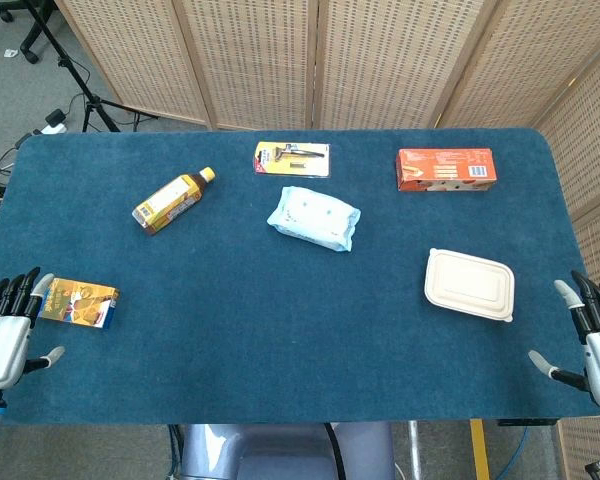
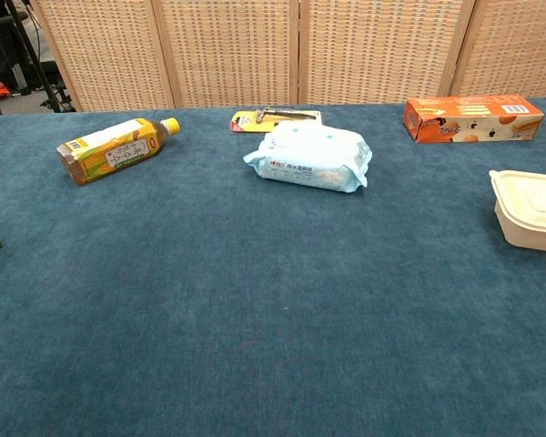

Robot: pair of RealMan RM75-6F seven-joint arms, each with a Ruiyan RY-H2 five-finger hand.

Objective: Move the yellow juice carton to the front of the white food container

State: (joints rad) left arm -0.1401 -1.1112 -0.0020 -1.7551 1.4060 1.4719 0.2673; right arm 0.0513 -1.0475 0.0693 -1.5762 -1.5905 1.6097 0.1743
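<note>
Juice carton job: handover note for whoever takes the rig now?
Left hand: open, holds nothing, at the table's near left edge, right beside the carton.
Right hand: open, holds nothing, at the near right edge.
Carton lies flat near left; only its corner shows in the chest view. Container sits closed on the right side.
Done: nothing, carton not yet gripped.
Left: grip the carton, carry it across, set it in front of the container.
</note>
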